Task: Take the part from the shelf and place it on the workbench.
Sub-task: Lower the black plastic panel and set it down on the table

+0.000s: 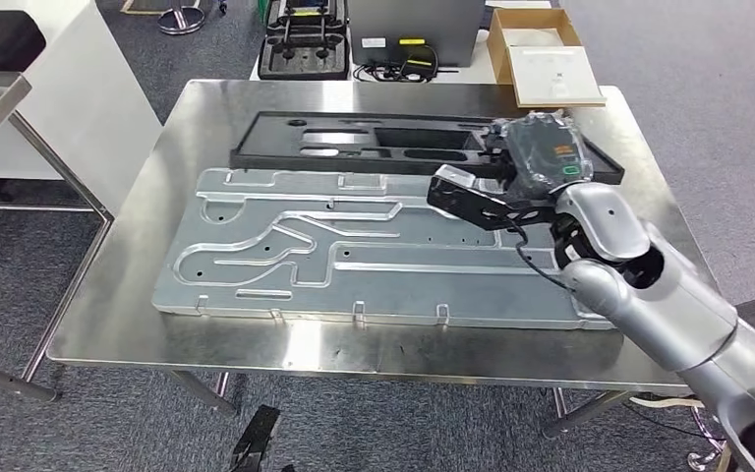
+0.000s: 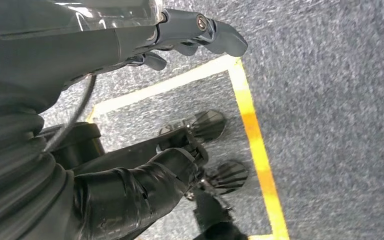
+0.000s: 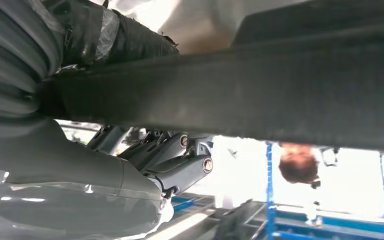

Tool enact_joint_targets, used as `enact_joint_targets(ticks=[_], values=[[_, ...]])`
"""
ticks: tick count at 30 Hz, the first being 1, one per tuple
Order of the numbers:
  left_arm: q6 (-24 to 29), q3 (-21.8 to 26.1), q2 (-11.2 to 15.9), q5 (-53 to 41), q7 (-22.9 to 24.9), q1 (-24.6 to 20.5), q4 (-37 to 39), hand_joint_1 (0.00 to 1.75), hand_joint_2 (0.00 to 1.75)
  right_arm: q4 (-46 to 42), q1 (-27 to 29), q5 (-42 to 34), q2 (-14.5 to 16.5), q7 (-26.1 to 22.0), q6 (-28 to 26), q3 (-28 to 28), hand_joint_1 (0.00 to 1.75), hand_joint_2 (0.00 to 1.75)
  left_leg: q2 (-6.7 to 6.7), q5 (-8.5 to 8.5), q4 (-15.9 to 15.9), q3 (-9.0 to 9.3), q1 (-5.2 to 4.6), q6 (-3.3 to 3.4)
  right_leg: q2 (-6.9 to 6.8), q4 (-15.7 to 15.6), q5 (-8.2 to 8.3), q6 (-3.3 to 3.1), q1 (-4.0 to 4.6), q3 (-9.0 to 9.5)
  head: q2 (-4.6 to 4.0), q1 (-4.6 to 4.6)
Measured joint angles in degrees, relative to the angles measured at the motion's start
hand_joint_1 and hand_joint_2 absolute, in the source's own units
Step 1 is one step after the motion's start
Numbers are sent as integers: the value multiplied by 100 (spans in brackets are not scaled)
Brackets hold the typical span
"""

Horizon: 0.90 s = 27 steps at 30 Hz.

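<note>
The right hand [image 1: 511, 182] grips the long black plastic part [image 1: 393, 143] near the steel table's [image 1: 157, 334] far right edge; carrying and turning it is under way, with the grip kept closed.

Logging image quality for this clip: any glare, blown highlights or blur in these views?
Head view: sharp, with ceiling-light glare on the steel workbench. Right wrist view: background blown out white, the black part close and soft. Left wrist view: evenly lit, left hand slightly soft.
</note>
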Motion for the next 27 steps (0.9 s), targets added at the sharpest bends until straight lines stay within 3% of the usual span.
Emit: enact_joint_targets(ticks=[3, 5, 7, 9, 10, 11, 12, 14, 16, 20, 22, 24, 25, 26, 27], values=[[-16, -4, 0, 20, 1, -6, 0, 0, 175, 214, -93, -28, 226, -37, -23, 301, 175, 175, -11, -15, 73, -88, -12, -71, 20, -32, -47, -157, 35, -13, 0, -12], [-20, -5, 0, 39, 1, -4, 0, 0, 175, 319, -117, -39, 322, -54, -27, 448, 175, 175, -1, -104, 193, -149, 0, -120, 13, -42, -37, -221, 28, -14, 0, -27], [-22, -5, 1, 44, -1, -6, 0, 0, 175, 403, -153, -40, 387, -59, -27, 553, 175, 175, 24, -363, 688, -389, 19, -182, 2, -50, -37, -262, 21, -7, 0, -49], [-25, -5, 2, 45, -2, 7, 0, 0, 175, 482, -174, -41, 424, -58, -24, 633, 175, 175, 43, -619, 1394, -757, 31, -218, -2, -50, -44, -278, 30, -6, 0, -59], [-27, -5, 2, 48, -2, 16, 0, 0, 175, 517, -177, -44, 439, -57, -21, 669, 175, 175, 47, -639, 1599, -882, 32, -216, 0, -50, -47, -283, 38, -3, 0, -60], [-31, -5, 2, 51, -3, 23, 0, 0, 175, 547, -177, -49, 452, -54, -19, 701, 175, 175, 48, -552, 1600, -910, 30, -197, 7, -50, -50, -286, 48, 3, 0, -61], [-35, -5, 2, 55, -3, 26, 0, 0, 175, 571, -178, -55, 465, -50, -16, 730, 175, 175, 47, -366, 1368, -822, 25, -161, 15, -50, -54, -290, 61, 14, 0, -60], [-41, -5, 7, 58, -5, 19, 0, 0, 175, 608, -190, -73, 487, -33, -15, 770, 87, 87, 40, 13, 602, -463, -6, -51, 30, -62, -61, -290, 85, 39, 0, -52], [-51, -5, 14, 60, -8, 12, 0, 0, 175, 642, -213, -97, 500, -9, -11, 799, 0, 0, 37, 136, 126, -238, -54, 28, 38, -92, -50, -258, 82, 45, 0, -46], [-78, -7, 24, 62, -10, 13, 0, 0, 175, 707, -233, -121, 522, 23, 22, 872, 0, 0, 54, 202, -128, -116, -47, 83, 30, -150, -46, -137, 70, 68, 0, -42], [-84, -8, 23, 63, -7, -3, 0, 0, 87, 723, -271, -124, 526, 37, 52, 887, 0, 0, 68, 263, -261, -32, -16, 115, 16, 233, -285, -116, 83, -88, 0, -23], [-81, -9, 21, 75, 11, -10, 0, 0, 0, 743, -297, -127, 528, 45, 77, 909, 0, 0, 67, 265, -269, -23, -24, 142, 19, 888, -589, -103, 88, -394, 0, -16], [-80, -9, 20, 84, 20, -3, 0, 0, 0, 758, -294, -128, 528, 50, 83, 921, 0, 0, 66, 258, -256, -26, -26, 143, 18, 1102, -641, -93, 86, -501, 0, -16], [-80, -9, 20, 92, 26, 5, 0, 0, 0, 773, -291, -128, 528, 51, 85, 934, 0, 0, 65, 247, -238, -30, -26, 141, 16, 1137, -593, -82, 81, -523, 0, -16], [-80, -9, 19, 96, 28, 12, 0, 0, 0, 784, -292, -128, 528, 52, 86, 943, 0, 0, 63, 232, -208, -34, -23, 132, 14, 961, -450, -73, 73, -436, 0, -15]])
